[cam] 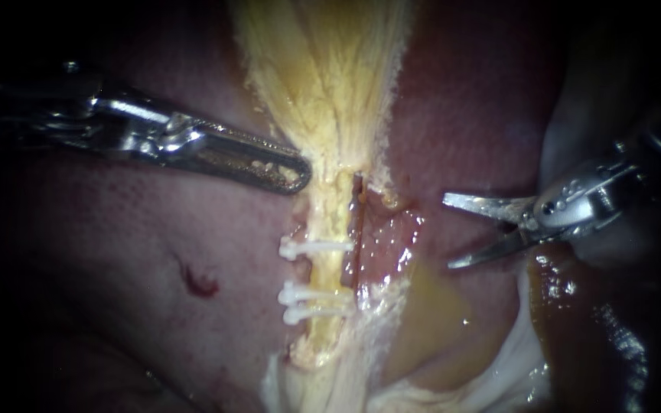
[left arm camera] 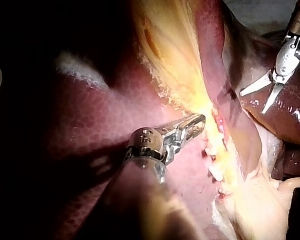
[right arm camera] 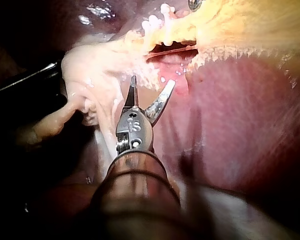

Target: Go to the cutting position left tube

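Pincer of right instrument [cam: 448,232] stands open, blades gripping nothing, at 3 o'clock from the left tube [cam: 327,222] and apart from it. Left tube runs 12 to 6 mid-view, yellow, with three white clips [cam: 317,247] across it. Left instrument [cam: 300,173] has its pincer closed, tip gripping yellow tissue at 11 o'clock of the clips.

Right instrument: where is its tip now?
In the endoscope view the right instrument is at the right, its blades open and pointing toward the clipped tube, apart from it.
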You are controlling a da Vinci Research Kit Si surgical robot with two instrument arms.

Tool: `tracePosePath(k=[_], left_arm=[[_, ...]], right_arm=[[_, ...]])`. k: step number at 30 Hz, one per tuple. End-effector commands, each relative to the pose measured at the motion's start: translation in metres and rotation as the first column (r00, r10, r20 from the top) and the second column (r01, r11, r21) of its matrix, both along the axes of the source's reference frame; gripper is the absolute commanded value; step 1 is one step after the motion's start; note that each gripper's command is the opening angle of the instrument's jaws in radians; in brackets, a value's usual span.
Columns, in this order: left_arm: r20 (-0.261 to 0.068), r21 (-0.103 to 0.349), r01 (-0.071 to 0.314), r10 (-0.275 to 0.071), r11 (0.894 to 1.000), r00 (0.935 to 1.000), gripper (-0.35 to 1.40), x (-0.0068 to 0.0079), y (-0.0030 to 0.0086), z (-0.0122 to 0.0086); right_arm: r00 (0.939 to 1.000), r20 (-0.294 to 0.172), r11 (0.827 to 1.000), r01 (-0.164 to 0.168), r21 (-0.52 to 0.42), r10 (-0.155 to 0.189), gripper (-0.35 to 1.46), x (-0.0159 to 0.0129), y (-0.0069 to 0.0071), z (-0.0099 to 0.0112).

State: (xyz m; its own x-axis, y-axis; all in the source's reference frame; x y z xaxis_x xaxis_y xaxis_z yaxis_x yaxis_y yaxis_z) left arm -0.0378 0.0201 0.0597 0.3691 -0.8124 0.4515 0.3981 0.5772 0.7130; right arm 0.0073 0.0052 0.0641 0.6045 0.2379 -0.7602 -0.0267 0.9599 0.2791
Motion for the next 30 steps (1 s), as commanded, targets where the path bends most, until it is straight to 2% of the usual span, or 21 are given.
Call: tracePosePath(k=[1, 10, 13, 18, 24, 30], left_arm=[[0.001, 0.001, -0.001, 0.001, 1.000, 1.0000, -0.35, 0.0002, 0.0000, -0.0002], [0.003, 0.007, -0.006, 0.006, 1.000, 1.0000, -0.35, 0.0031, 0.0000, -0.0032], [0.010, 0.001, 0.011, -0.011, 1.000, 0.9999, -0.35, 0.0048, 0.0007, -0.0047], [0.012, -0.004, 0.035, -0.035, 0.999, 0.9993, -0.35, 0.0065, 0.0019, -0.0062], [0.012, -0.007, 0.040, -0.040, 0.999, 0.9991, -0.35, 0.0066, 0.0017, -0.0061], [0.010, -0.009, 0.042, -0.042, 0.999, 0.9991, -0.35, 0.0064, 0.0015, -0.0059]], right_arm=[[1.0000, 0.000, 1.000, 0.001, 0.000, -0.001, 1.45, 0.0000, 0.0000, 0.0000], [1.0000, -0.002, 1.000, 0.003, 0.002, -0.003, 1.45, 0.0000, 0.0000, -0.0001], [1.0000, -0.004, 1.000, 0.005, 0.004, -0.005, 1.45, 0.0000, 0.0000, -0.0001], [1.0000, -0.005, 1.000, 0.006, 0.006, -0.006, 1.45, 0.0001, 0.0000, -0.0002], [0.9997, -0.023, 1.000, 0.013, 0.015, -0.013, 1.45, 0.0005, -0.0002, -0.0005], [0.9971, -0.069, 0.999, 0.032, 0.029, -0.030, 1.45, 0.0023, -0.0008, -0.0012]])
